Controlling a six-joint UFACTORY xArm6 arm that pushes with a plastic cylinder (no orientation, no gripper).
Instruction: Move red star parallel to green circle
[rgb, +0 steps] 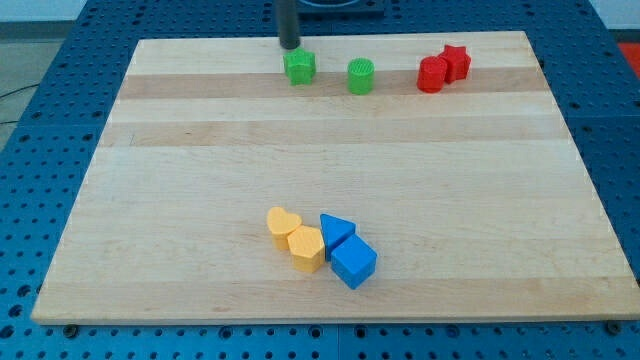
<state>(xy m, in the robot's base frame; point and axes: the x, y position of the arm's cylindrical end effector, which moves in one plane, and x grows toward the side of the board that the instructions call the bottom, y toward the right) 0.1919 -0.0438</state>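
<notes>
Here my tip (289, 45), the lower end of the straight dark rod, stands near the top edge of the pale wooden board (200, 200), just above the green plastic star-like block (299, 67) in the view and apparently not quite touching it. There is no gripper on this rig, so nothing is clenched, released or grasped; the rod can only shove.

The task's red plastic star (457, 62) sits toward the view's top right, pressed against the red plastic cylinder (432, 74), which lies just to its lower left. The green plastic cylinder (361, 76), the circle named in the task, stands between the green star-like block and the red pair, apart from both. All four lie in a rough row along the board's upper band, the red star slightly higher in the view than the green cylinder.

I judge that my tip is well away from the red star, so the pushing on it is not yet under way. Since the red cylinder is in contact with the star, a push from the top side risks dragging both together.

Near the view's bottom centre, a yellow heart-shaped block (283, 222), a yellow angular block (306, 247), a blue triangular block (336, 231) and a blue cube (353, 262) huddle together, well clear of the work.
</notes>
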